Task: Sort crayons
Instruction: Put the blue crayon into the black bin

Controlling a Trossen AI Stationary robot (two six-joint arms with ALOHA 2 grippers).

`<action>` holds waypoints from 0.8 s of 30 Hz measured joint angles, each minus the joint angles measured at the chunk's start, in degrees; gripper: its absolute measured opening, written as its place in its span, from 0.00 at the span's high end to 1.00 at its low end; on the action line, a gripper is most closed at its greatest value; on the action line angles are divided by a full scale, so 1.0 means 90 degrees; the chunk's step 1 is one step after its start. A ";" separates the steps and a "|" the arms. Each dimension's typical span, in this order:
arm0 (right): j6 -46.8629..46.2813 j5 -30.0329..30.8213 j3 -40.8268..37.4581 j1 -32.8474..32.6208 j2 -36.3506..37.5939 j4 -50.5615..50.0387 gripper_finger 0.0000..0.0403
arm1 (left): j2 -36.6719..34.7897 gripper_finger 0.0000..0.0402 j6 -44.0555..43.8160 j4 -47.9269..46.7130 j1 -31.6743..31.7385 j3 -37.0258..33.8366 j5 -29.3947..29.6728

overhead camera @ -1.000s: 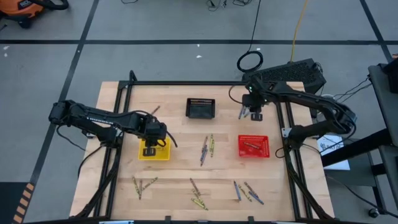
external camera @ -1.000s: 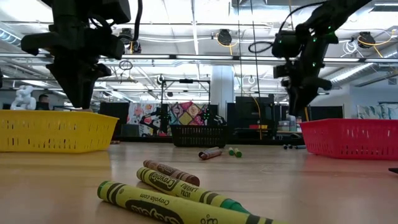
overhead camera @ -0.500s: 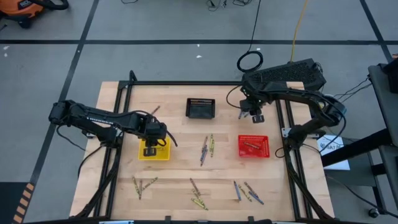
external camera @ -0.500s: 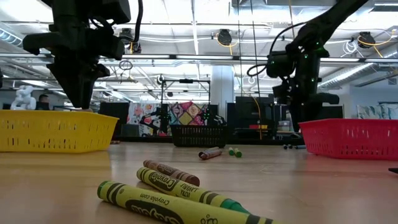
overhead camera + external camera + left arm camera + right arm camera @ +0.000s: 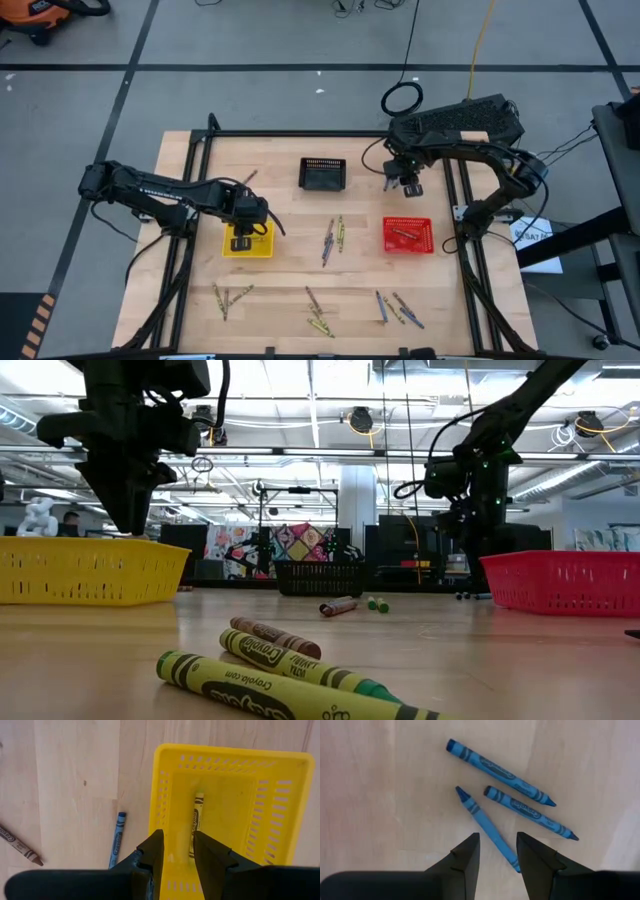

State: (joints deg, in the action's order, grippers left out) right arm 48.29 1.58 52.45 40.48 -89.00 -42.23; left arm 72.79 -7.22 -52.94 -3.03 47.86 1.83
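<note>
My left gripper [image 5: 240, 240] [image 5: 178, 836] is open over the yellow basket [image 5: 228, 251] [image 5: 230, 755] and points down. One yellow-olive crayon [image 5: 196, 822] lies flat on the basket's floor below it. My right gripper [image 5: 399, 184] [image 5: 497, 838] is open and points down, above three blue crayons [image 5: 499, 772] [image 5: 530, 812] [image 5: 487, 827] lying flat on the table's far right. The near end of one blue crayon shows between its fingers. In the low view the left gripper [image 5: 125, 520] stands above the yellow basket and the right gripper [image 5: 478, 555] is left of the red basket.
A red basket [image 5: 390, 247] holds one crayon and a black basket [image 5: 323, 185] stands at the far middle. Loose crayons lie mid-table [image 5: 333, 238] and along the near edge [image 5: 228, 295] [image 5: 318, 316] [image 5: 398, 308]. A blue crayon [image 5: 117, 840] and a brown one [image 5: 17, 845] lie beside the yellow basket.
My right gripper has gone down toward the three blue crayons and a little toward the table's left edge, its fingers still apart. My left gripper has kept still over the yellow basket.
</note>
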 joint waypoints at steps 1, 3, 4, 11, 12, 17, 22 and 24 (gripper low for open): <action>-0.0069 -0.0009 -0.0002 0.0014 -0.0007 0.0011 0.71 | 0.0000 0.75 0.0000 0.0001 0.0000 0.0000 0.0000; -0.0125 -0.0033 0.0000 0.0051 -0.0016 -0.0017 0.71 | -0.0002 0.75 0.0000 0.0001 0.0000 0.0000 0.0000; -0.0126 -0.0061 0.0000 0.0058 -0.0023 -0.0039 0.71 | -0.0002 0.75 0.0000 -0.0001 0.0000 0.0000 0.0000; -0.0124 -0.0188 -0.0004 0.0089 -0.0328 -0.0007 0.71 | -0.0002 0.75 0.0003 0.0001 0.0000 0.0000 0.0000; -0.0124 -0.0187 -0.0005 0.0089 -0.0380 0.0025 0.71 | -0.0002 0.75 0.0003 -0.0001 0.0000 0.0000 0.0000; -0.0153 -0.0172 0.0000 0.0089 -0.0631 0.0200 0.71 | -0.0002 0.75 0.0002 -0.0003 0.0000 0.0000 0.0000; -0.0170 -0.0174 0.0019 0.0089 -0.0769 -0.0035 0.74 | -0.0002 0.75 0.0002 -0.0004 0.0000 0.0000 0.0000; -0.0170 -0.0172 0.0019 0.0089 -0.0777 -0.0182 0.79 | -0.0002 0.75 0.0005 -0.0004 0.0001 0.0000 0.0000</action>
State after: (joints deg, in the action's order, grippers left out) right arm 46.76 0.03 52.62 41.28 -95.98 -43.86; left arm 72.77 -7.17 -52.97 -3.02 47.86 1.83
